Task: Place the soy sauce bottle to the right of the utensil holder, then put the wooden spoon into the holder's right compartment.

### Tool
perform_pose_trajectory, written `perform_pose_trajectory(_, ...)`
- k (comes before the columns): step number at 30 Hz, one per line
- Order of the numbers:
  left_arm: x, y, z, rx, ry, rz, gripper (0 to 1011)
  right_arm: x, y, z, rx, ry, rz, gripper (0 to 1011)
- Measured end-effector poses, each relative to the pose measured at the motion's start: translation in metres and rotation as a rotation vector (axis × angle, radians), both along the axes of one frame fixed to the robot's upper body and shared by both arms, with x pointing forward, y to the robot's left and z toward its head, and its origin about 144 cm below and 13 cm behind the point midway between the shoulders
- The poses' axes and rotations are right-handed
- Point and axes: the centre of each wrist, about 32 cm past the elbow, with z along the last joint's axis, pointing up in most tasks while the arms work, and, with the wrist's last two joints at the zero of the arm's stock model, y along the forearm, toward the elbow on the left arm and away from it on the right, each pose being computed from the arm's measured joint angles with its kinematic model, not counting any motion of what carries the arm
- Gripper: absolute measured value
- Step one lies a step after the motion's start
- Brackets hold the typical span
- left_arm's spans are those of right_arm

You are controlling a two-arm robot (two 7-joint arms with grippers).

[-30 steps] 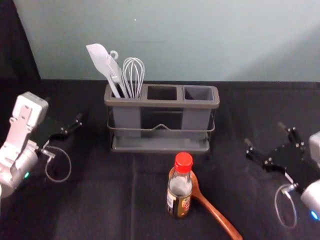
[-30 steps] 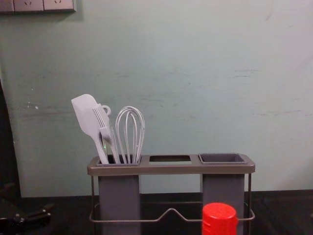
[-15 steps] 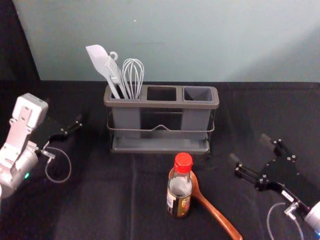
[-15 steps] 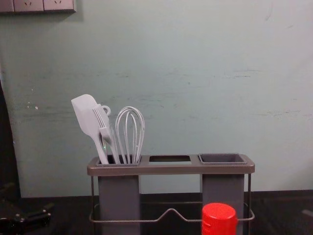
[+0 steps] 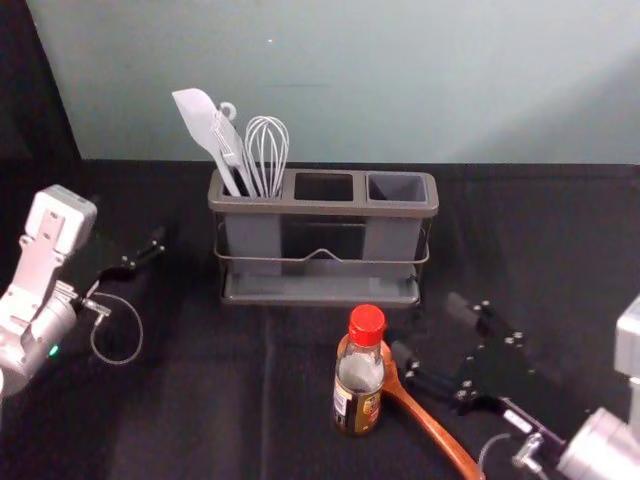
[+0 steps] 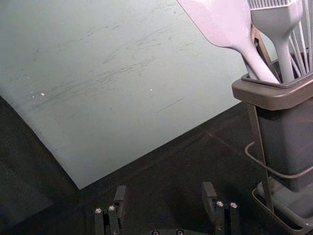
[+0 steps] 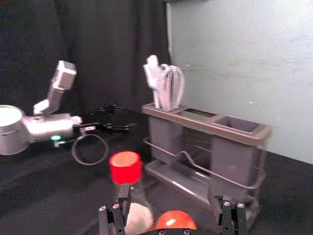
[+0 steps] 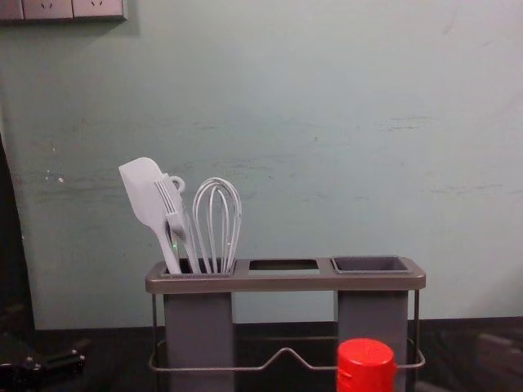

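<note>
Gaping empty — right gripper's (image 5: 430, 328) 2 fingers (image 5: 462, 309) by 1 bottle (image 5: 358, 400), left gripper's (image 5: 143, 254) leftward.

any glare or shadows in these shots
head view: soft diagonal shadow across the upper right of the pale green flat wall; right wrist view: bright glint on the rounded bowl of the reddish-brown wooden spoon; chest view: black cloth-covered table looks very dark, wall evenly lit

obstacle: bottle (image 5: 358, 400) before spoon bowl (image 5: 389, 370) | right of holder (image 5: 320, 208): seemingly passable
</note>
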Motion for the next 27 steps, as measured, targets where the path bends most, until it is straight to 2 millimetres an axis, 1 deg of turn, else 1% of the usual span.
perform_pose_trajectory(9,0.000,0.000,0.000,0.000,0.000,0.000,1000,0.005,0.021,-0.001,0.000,-0.007,0.050,1002)
perform_pose_trajectory(15,0.000,0.000,0.000,0.000,0.000,0.000,1000,0.015,0.040,-0.004,0.006,-0.035,0.058,1002)
perform_pose_trajectory(22,0.000,0.000,0.000,0.000,0.000,0.000,1000,0.020,0.052,-0.007,0.008,-0.053,0.067,1002)
perform_pose_trajectory(25,0.000,0.000,0.000,0.000,0.000,0.000,1000,0.020,0.053,-0.008,0.012,-0.056,0.070,967)
perform_pose_trajectory(26,0.000,0.000,0.000,0.000,0.000,0.000,1000,0.020,0.054,-0.008,0.014,-0.056,0.070,929)
perform_pose_trajectory(27,0.000,0.000,0.000,0.000,0.000,0.000,1000,0.020,0.054,-0.008,0.015,-0.056,0.070,915)
